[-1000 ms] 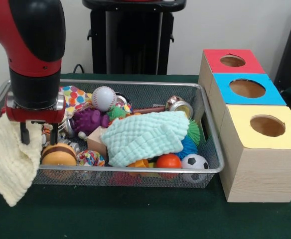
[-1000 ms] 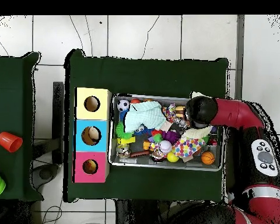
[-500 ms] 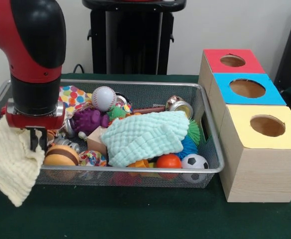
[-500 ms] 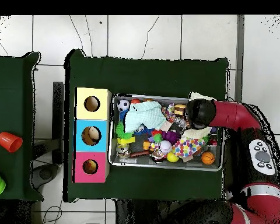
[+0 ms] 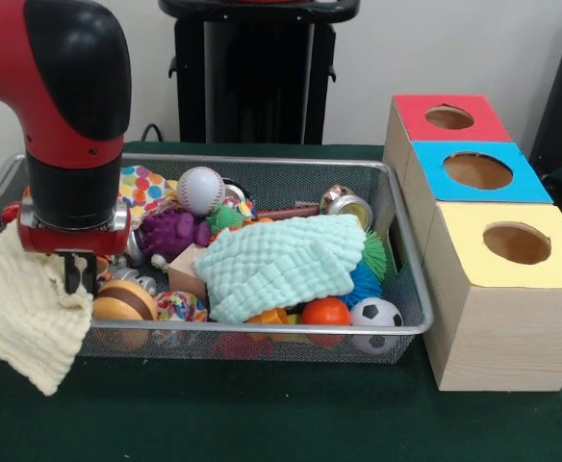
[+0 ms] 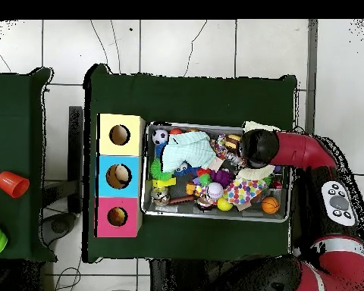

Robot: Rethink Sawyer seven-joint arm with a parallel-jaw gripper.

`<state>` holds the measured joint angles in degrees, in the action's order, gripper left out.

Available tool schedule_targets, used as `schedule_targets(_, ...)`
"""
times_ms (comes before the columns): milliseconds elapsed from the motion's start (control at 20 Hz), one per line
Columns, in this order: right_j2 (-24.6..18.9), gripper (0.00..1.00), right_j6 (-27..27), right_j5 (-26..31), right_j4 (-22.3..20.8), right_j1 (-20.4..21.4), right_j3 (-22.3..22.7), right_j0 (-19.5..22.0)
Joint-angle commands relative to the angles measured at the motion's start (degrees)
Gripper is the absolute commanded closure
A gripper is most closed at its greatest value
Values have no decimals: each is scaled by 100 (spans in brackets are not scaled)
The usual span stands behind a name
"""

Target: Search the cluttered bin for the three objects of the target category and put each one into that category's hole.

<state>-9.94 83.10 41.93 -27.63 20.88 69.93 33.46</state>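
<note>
The gripper hangs low at the left end of the wire bin, in the left part of the front view. Only dark finger tips stick out under the red and black arm. They are closed on the edge of a yellow cloth.

From the tips, the yellow cloth hangs over the left end of the bin's front rim and down onto the green table. Just under the tips, a round orange and brown toy sits near the front wall, next to a spotty ball.

Toward the middle of the picture there is a purple bumpy toy, a baseball, and a big mint green cloth lying on top of many things. At the lower right of the bin sit an orange ball and a small soccer ball.

The task does not say which kind of thing to hunt for. The balls may be it, but that is a guess. On the right side of the picture stand three boxes in a row: the red box, the blue box and the yellow box, each with a hole on top.

What could go wrong? The yellow cloth is so close to the tips that it could snag and get dragged along. The round toys could roll away if they get bumped. The green cloth may hide other things.
</note>
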Motion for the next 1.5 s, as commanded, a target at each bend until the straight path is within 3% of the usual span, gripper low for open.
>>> schedule_targets(50, -29, 100, 676, 45, 225, 11, 813, -97)
schedule_targets(450, 241, 100, 1296, 1187, 940, 437, 753, -731)
schedule_targets(750, 502, 100, 1423, 1519, 1328, 591, 673, -977)
schedule_targets(1100, 847, 100, 2083, 1375, 1928, 992, 1298, -1342)
schedule_targets(1500, 1283, 100, 3548, 770, 2950, 1398, 2285, -2160)
